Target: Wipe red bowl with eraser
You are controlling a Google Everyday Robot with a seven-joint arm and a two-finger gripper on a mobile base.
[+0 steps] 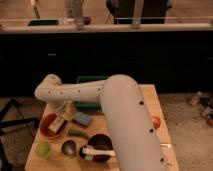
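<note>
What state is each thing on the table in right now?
Gripper: down over the red bowl, at the eraser.
Red bowl: upright on the table, eraser inside it.
Eraser: lying in the red bowl, under the gripper.
Blue block: flat on the table beside the red bowl.
Brown bowl: upright, white-handled tool resting in it.
Green cup: upright, near the table's front corner.

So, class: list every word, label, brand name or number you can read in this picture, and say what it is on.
No text can be read anywhere.
The pincer is over the red bowl with the eraser: no markings show on any of them.
The blue-grey block and the green cup show no lettering either.
</note>
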